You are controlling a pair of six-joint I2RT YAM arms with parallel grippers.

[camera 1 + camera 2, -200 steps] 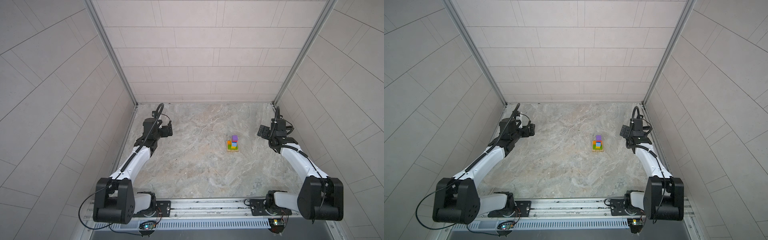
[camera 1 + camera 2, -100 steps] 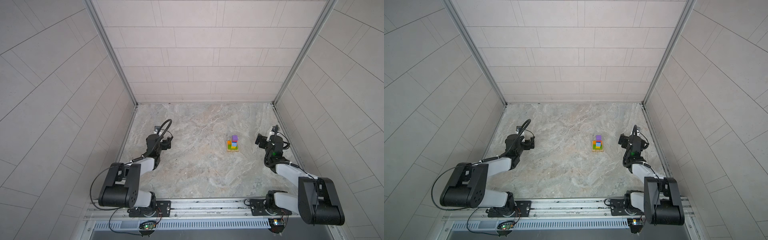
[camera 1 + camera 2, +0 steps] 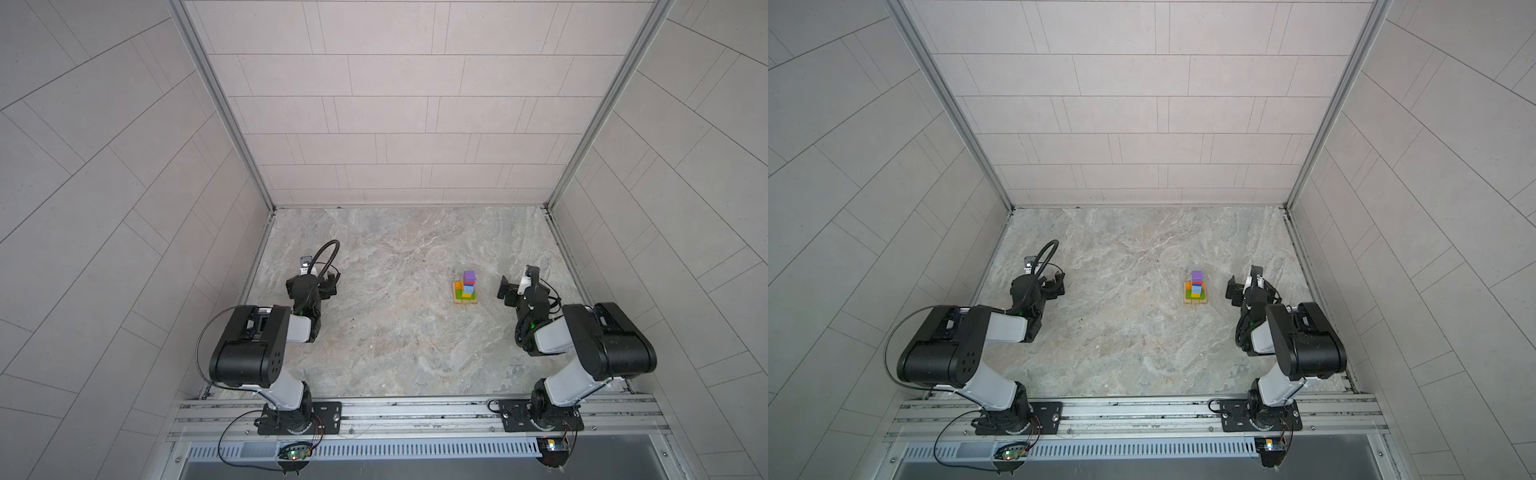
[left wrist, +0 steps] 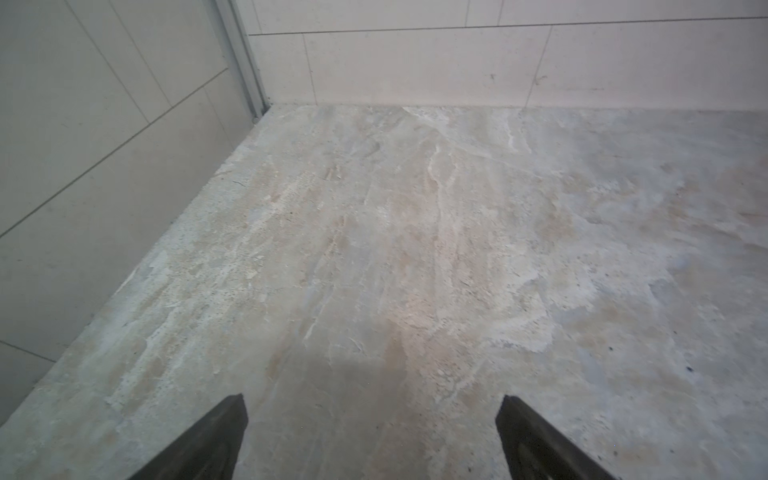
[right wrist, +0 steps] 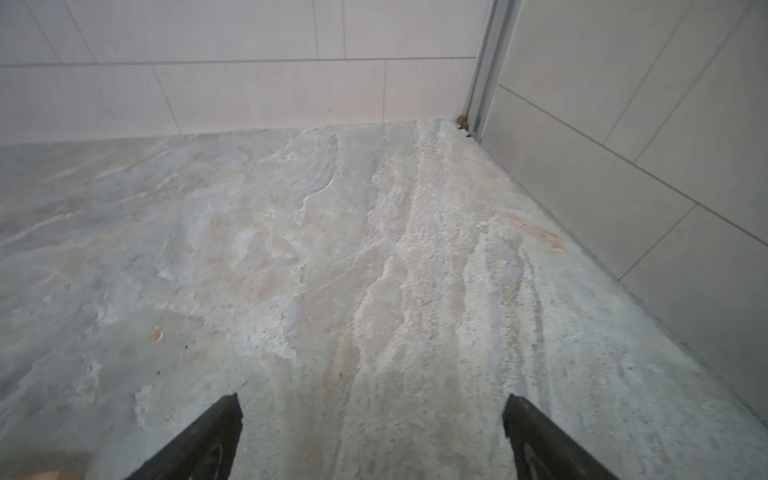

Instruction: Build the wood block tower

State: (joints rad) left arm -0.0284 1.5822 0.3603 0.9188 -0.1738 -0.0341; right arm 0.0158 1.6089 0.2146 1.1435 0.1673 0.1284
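Nearest the rail, both arms sit folded low on either side of the tower (image 3: 466,289). The left gripper (image 4: 372,401) is well apart from it and the right gripper (image 5: 372,400) is nearer but clear, each with jaws spread wide over bare tabletop (image 3: 395,340) and nothing between them, probably parked so that no finger can knock the stack. Farther in, the tower stands alone on its tan base with the purple cube (image 3: 469,275) topmost; it looks finished, though the lower layers are too small to count.
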